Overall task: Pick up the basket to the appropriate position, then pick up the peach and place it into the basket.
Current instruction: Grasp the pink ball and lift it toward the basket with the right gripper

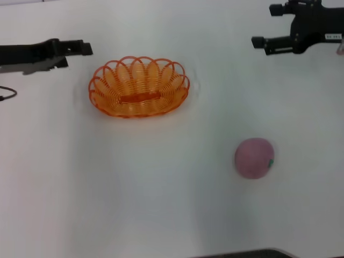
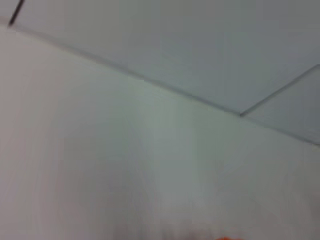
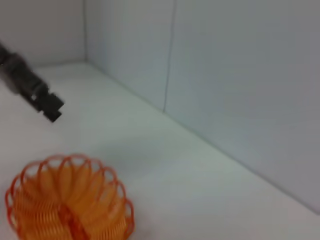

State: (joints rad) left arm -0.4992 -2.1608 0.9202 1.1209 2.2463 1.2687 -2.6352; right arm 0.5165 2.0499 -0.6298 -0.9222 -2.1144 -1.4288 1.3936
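Both claws apart from basket (image 1: 139, 87)

Bright, even light; both wrist views blurred.

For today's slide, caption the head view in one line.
Empty orange basket and peach apart on white table; both hands away.

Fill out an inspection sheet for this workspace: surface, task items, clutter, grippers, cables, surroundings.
Surface: white table, plain.
Basket: orange basket upright on the table, far left of centre, nothing in it.
Peach: pink peach on the table, nearer and to the right of the basket, apart from it.
Clutter: nothing seen.
Left gripper: beside the basket's left far side, not touching it, holding nothing.
Right gripper: open, at the far right, away from both items.
Cables: a dark cable at the left edge.
Surroundings: pale panelled wall behind the table.
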